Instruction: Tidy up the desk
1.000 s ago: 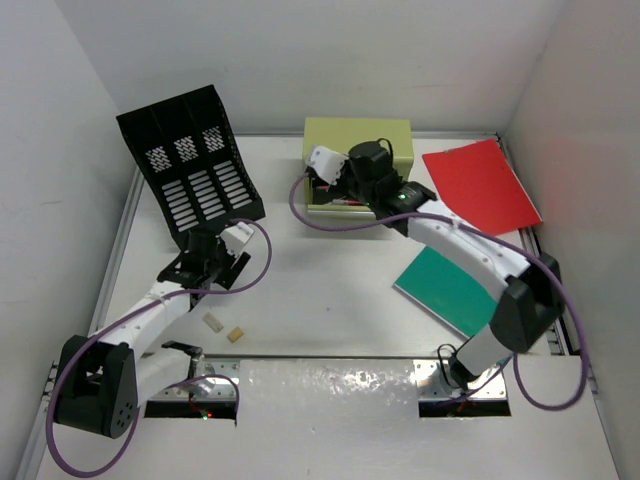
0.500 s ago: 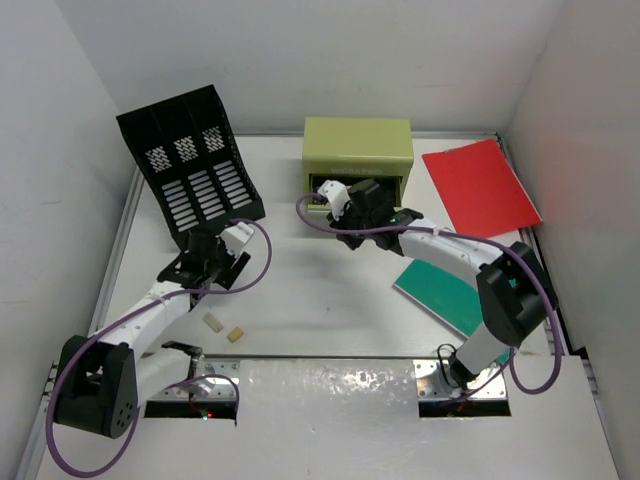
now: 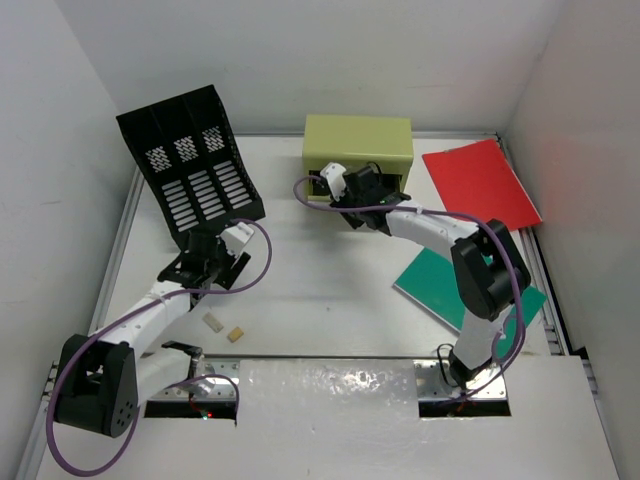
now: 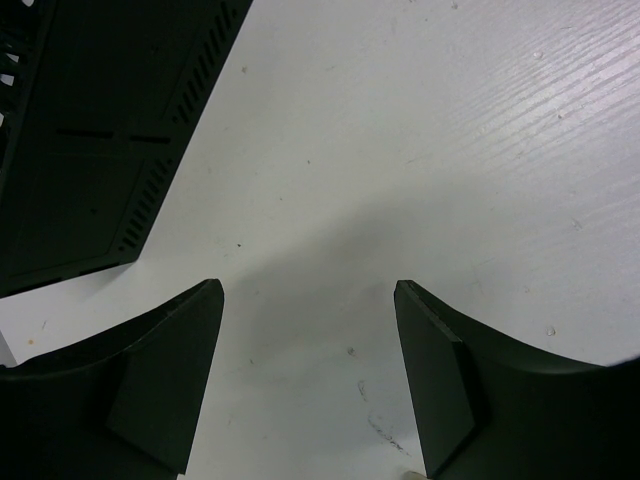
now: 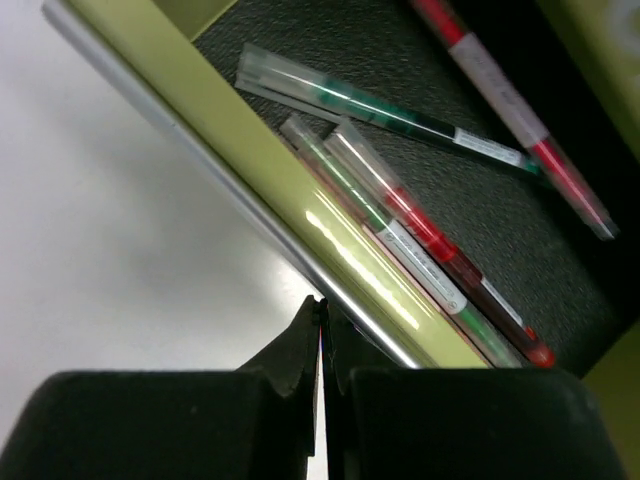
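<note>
The white desk (image 3: 330, 290) holds an olive-green drawer chest (image 3: 358, 148) at the back. Its drawer (image 5: 260, 170) stands open, with several red and green pens (image 5: 395, 108) inside. My right gripper (image 5: 322, 306) is shut with nothing between its fingers. Its tips rest against the drawer's front panel, by the silver rail. In the top view, the right gripper (image 3: 326, 194) sits at the chest's front left. My left gripper (image 4: 308, 300) is open over bare desk, just right of the black file rack (image 4: 95, 130). The top view shows the left gripper (image 3: 228, 266) below the rack (image 3: 190, 165).
A red folder (image 3: 481, 186) lies at the back right and a green folder (image 3: 445, 288) near the right arm. Two small pale blocks (image 3: 213, 322) (image 3: 236, 335) lie near the left arm. White walls close in the desk on three sides.
My right arm came down from above the chest to the drawer's front with the gripper shut. The drawer now sticks out less. The left arm has not moved.
</note>
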